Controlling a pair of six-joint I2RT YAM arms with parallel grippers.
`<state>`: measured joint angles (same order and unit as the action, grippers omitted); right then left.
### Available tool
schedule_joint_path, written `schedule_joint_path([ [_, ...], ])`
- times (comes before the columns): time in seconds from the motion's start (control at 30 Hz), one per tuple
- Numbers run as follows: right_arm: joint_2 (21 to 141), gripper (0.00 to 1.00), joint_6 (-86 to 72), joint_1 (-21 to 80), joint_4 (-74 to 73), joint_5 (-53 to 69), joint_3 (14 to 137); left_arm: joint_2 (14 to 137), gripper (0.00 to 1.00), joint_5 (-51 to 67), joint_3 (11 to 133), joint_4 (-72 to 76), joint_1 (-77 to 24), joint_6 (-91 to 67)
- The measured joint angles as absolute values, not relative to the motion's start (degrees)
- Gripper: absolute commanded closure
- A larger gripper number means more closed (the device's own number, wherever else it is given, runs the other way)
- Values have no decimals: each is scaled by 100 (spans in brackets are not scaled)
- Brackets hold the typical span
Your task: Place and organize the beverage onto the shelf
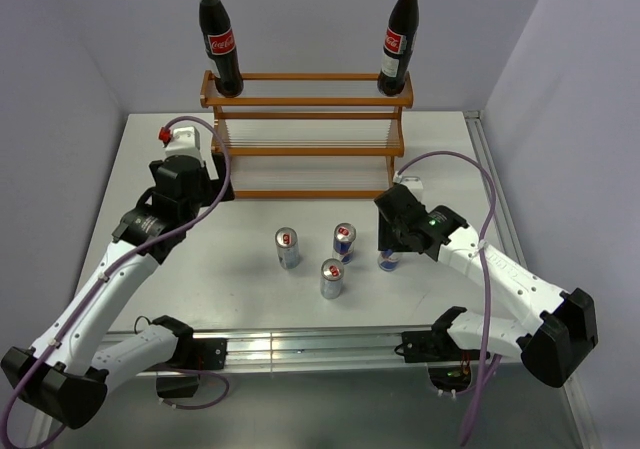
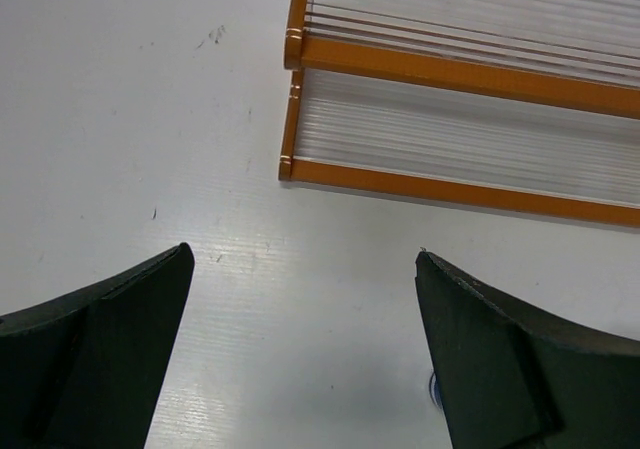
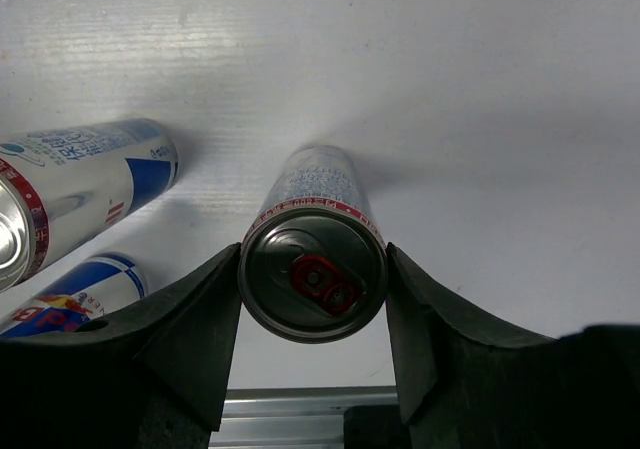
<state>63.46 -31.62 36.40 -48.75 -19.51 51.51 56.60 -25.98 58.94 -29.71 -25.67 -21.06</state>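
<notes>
Two dark cola bottles stand at the left and right ends of the top tier of the wooden shelf. Three slim blue-and-silver cans stand on the table in front of it. A further can stands upright on the table between the fingers of my right gripper, which touch it on both sides. In the top view this gripper covers most of that can. My left gripper hangs open and empty over bare table by the shelf's lower left corner.
Two neighbouring cans stand just left of the gripped one. A metal rail runs along the table's near edge. Grey walls close in behind and beside the shelf. The left arm's body sits close to the shelf's left end.
</notes>
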Motion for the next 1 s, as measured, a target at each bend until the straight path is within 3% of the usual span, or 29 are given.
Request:
schedule_joint_path([
  [0.23,6353,100,-3035,3640,-5507,-1990,5671,5846,1,-2180,6420,-3168,-2744,-2102],
  [0.5,6355,100,-2744,3640,-6119,-2051,7306,6139,0,-2073,6864,-2877,-4086,-2327],
  [1.0,7290,100,-2163,4274,-7483,-2169,10388,5771,0,-1468,4698,646,-6512,-574],
])
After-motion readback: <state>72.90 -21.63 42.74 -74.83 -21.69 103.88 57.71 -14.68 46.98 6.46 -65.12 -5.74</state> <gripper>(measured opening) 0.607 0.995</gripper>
